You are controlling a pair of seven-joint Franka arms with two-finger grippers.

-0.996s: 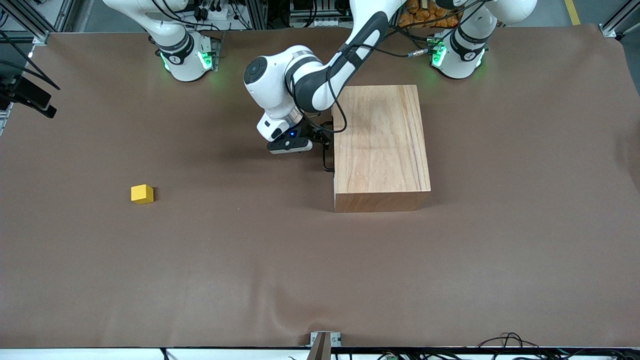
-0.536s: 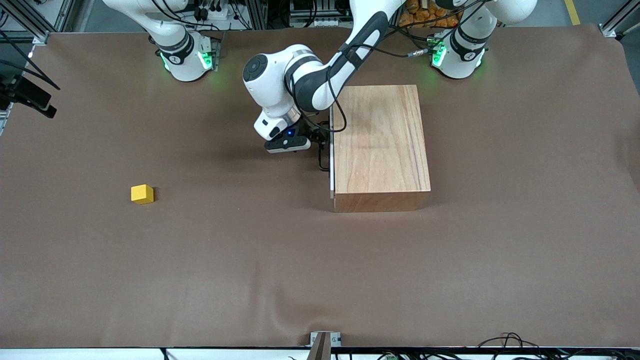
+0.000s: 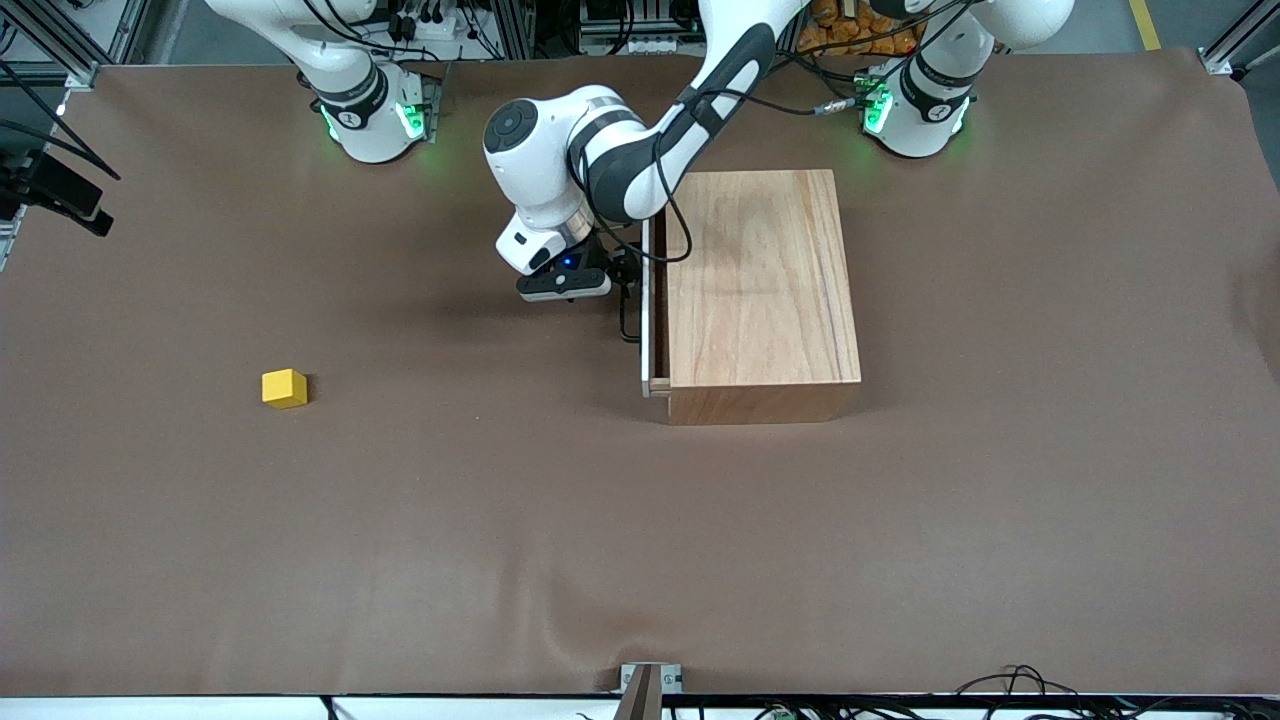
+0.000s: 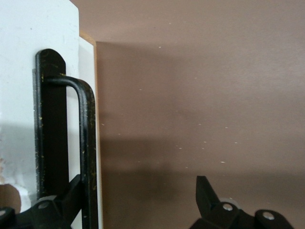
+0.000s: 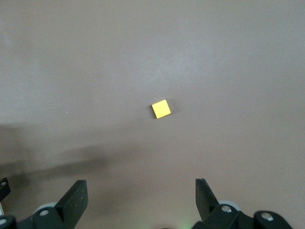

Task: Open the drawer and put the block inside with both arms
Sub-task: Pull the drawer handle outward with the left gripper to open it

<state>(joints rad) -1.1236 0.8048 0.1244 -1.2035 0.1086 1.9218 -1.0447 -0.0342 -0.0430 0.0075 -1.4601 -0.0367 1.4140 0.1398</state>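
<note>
The drawer [image 3: 648,330] stands a narrow gap out of the light-wood box [image 3: 760,290], its white front [image 4: 28,57] facing the right arm's end of the table. My left gripper [image 3: 624,278] is at the black handle [image 3: 630,318]. It is open [image 4: 138,186], with one finger [image 4: 71,193] hooked behind the handle bar [image 4: 88,133] and the other finger [image 4: 205,193] well apart from it. The yellow block [image 3: 285,388] lies on the cloth toward the right arm's end. My right gripper [image 5: 140,198] hangs open high over the table, with the block [image 5: 161,109] below it, and holds nothing.
A brown cloth [image 3: 640,540] covers the table, with slight wrinkles near the front edge. A metal bracket [image 3: 648,685] and cables [image 3: 1010,682] sit at that edge. Black gear [image 3: 55,190] juts in at the right arm's end. The arm bases [image 3: 370,110] stand along the back.
The left gripper has moved toward the right arm's end of the table with the handle hooked. The drawer has slid out from flush to a narrow gap. The block has not moved.
</note>
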